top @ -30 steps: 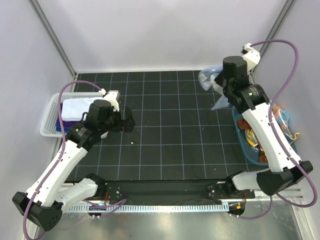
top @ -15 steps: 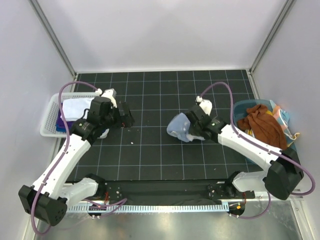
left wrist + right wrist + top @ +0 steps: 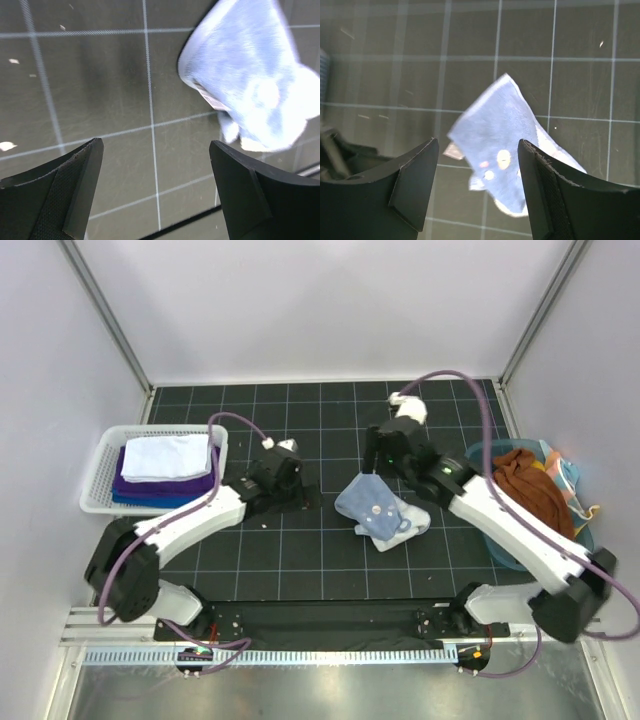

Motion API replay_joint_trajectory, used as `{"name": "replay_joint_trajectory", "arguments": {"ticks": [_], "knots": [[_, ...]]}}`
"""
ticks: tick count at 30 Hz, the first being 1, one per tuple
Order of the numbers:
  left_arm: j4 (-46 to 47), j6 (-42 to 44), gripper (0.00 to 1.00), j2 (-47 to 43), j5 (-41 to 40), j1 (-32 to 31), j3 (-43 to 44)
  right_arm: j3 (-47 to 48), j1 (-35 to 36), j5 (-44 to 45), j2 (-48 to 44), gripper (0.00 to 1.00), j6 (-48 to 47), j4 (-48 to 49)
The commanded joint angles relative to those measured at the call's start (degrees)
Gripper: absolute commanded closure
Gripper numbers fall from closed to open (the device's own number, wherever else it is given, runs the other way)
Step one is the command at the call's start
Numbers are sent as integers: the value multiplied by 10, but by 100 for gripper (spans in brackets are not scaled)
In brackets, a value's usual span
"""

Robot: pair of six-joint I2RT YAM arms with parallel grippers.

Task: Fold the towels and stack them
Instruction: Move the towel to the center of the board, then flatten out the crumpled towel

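Note:
A light blue towel point(image 3: 380, 512) with a white bear face lies crumpled and flat on the black grid mat, free of both grippers. My right gripper point(image 3: 373, 464) hovers just behind it, open, and the towel point(image 3: 505, 145) shows below the gap between its fingers. My left gripper point(image 3: 304, 495) is low over the mat to the towel's left, open and empty, with the towel point(image 3: 250, 85) ahead to its right. Folded towels, white point(image 3: 165, 454) over purple point(image 3: 165, 483), are stacked in the white basket. A rust brown towel point(image 3: 525, 490) lies in the teal tub.
The white slatted basket point(image 3: 98, 502) stands at the mat's left edge. The teal tub point(image 3: 500, 545) sits at the right edge with more mixed cloths point(image 3: 568, 480) inside. Purple cables arch over both arms. Walls close in the back and sides.
My right arm swung from the back right to the mat's middle with the light blue towel, then opened and let it drop. My left arm reached right from the basket toward the towel.

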Motion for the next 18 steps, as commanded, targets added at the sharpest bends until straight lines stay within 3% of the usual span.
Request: {"name": "replay_joint_trajectory", "arguments": {"ticks": [1,11,18], "knots": [[68,-42,10,65,-19,-14,28,-4,-20,-25,87,29,-53,27],[99,-31,11,140,1,-17,43,9,-133,-151,267,34,-90,113],[108,-18,12,171,12,-17,58,18,-135,-171,338,39,-95,144]]}}
